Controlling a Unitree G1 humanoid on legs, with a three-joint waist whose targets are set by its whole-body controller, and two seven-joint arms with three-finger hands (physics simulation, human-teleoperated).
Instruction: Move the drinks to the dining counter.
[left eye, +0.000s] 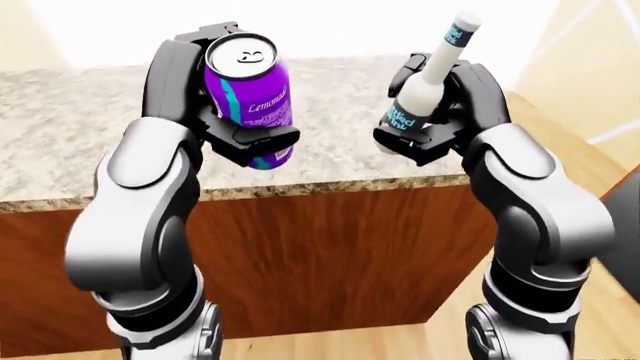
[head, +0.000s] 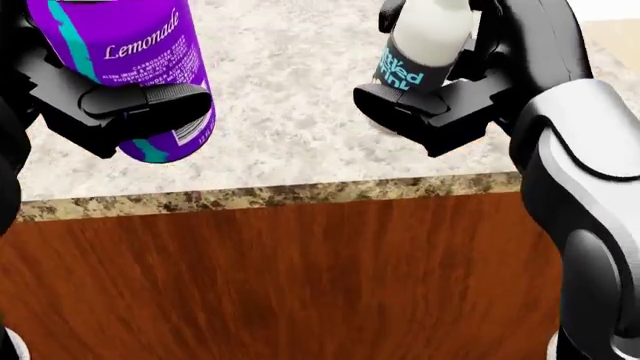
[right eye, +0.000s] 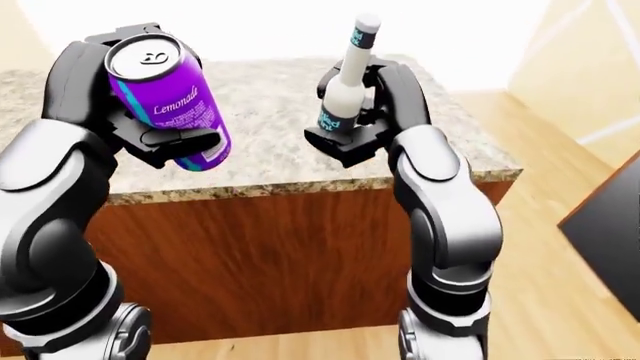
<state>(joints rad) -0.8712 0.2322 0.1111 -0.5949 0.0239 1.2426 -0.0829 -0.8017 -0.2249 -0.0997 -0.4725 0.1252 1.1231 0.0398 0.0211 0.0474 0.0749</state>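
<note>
A purple lemonade can with a teal stripe is held up in my left hand, whose black fingers are shut round it. My right hand is shut on a white bottle with a dark label, tilted slightly right. Both drinks hang above the near part of the granite-topped dining counter, clear of its surface. In the head view the can is at top left and the bottle at top right, over the speckled top.
The counter has a brown wood face below a speckled edge. Light wood floor runs along the right side. A dark panel stands at the right edge of the right-eye view.
</note>
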